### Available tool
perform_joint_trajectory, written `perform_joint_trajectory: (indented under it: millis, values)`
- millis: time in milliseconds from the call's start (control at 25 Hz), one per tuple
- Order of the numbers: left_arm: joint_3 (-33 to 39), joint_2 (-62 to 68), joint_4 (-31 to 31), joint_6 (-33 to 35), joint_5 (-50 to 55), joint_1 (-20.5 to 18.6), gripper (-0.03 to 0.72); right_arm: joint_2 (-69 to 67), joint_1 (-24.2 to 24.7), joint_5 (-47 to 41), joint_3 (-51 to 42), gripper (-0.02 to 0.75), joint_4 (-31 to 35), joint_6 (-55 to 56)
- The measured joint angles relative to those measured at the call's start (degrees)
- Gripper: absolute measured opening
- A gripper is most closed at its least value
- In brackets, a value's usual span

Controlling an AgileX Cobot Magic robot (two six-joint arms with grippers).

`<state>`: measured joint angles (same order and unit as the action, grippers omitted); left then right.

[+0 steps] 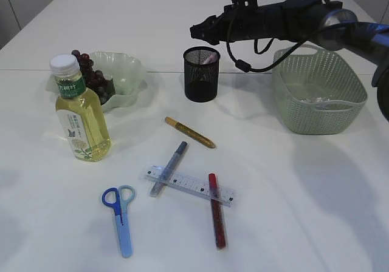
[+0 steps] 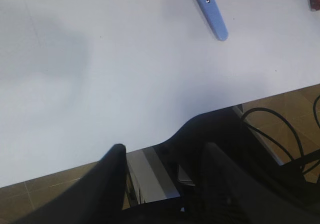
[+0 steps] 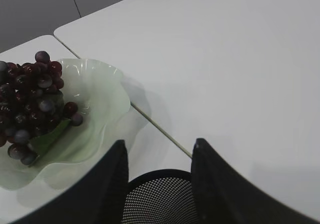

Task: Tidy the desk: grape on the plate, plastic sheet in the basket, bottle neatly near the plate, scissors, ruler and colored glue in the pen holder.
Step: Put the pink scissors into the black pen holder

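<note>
White desk, bottle (image 1: 80,111) green label unreadable, ruler (image 1: 189,186) ticks, both grippers (image 3: 159,156) (image 2: 162,156) parted, empty.

A dark, matte black arm (image 1: 285,20) was seen in the exterior view, thick and rounded, with a grey-blue sheen at the link toward three o'clock. A silver metallic part was mounted at its top, near twelve o'clock. Black cables (image 1: 243,53) were looped beneath it, with a small plug-like connector on one. The right gripper (image 1: 203,32) was shaped as a narrow black wedge. In both wrist views, two smooth black fingers (image 3: 112,184) with rounded tips were shown. Thin black cables (image 2: 280,139) were visible at four o'clock in the left wrist view.
</note>
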<state>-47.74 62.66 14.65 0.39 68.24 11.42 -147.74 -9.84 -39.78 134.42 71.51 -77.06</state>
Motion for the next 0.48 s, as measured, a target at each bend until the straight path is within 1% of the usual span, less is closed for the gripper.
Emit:
perform_joint_trajectory:
  millis: [120, 200, 280, 400, 440, 480]
  values:
    - [0.0, 0.0, 0.0, 0.0, 0.0, 0.0, 0.357, 0.1, 0.0, -0.5, 0.0, 0.346, -0.4, 3.7]
    - [0.0, 0.0, 0.0, 0.0, 0.0, 0.0, 0.354, 1.0, 0.0, -1.7, 0.0, 0.347, -4.9, 10.9]
    - [0.0, 0.0, 0.0, 0.0, 0.0, 0.0, 0.354, 3.0, 0.0, -4.7, 0.0, 0.347, -15.6, 21.0]
    - [0.0, 0.0, 0.0, 0.0, 0.0, 0.0, 0.354, 7.6, 0.0, -12.7, 0.0, 0.347, -32.9, 39.8]
    - [0.0, 0.0, 0.0, 0.0, 0.0, 0.0, 0.354, 9.4, 0.0, -16.2, 0.0, 0.347, -37.6, 46.1]
    - [0.0, 0.0, 0.0, 0.0, 0.0, 0.0, 0.354, 10.9, 0.0, -19.3, 0.0, 0.347, -40.8, 51.5]
